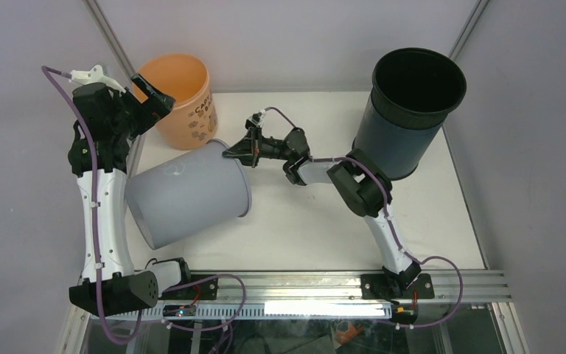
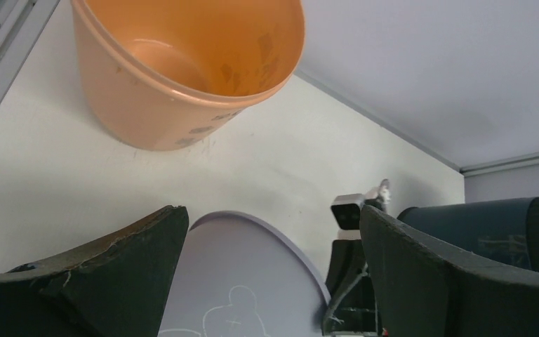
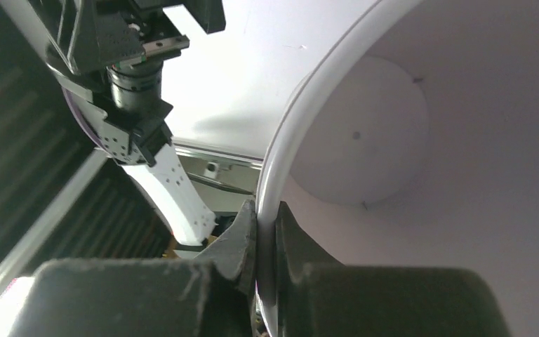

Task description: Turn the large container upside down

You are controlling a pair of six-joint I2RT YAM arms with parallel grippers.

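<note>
The large pale grey container (image 1: 188, 193) lies tipped on its side at the left of the white table, its open mouth facing right and its base toward the left arm. My right gripper (image 1: 237, 151) is shut on the upper rim of its mouth. In the right wrist view the gripper (image 3: 265, 239) has one finger outside the rim and one inside the container (image 3: 428, 175). My left gripper (image 1: 158, 99) is open and empty, held above the grey container's far side, next to the orange bucket. In the left wrist view it (image 2: 270, 210) looks down on the grey wall (image 2: 245, 281).
An orange bucket (image 1: 184, 103) stands upright at the back left, also in the left wrist view (image 2: 182, 77). A tall black container (image 1: 409, 110) stands upright at the back right, close behind the right arm's elbow. Enclosure walls ring the table (image 1: 317, 221).
</note>
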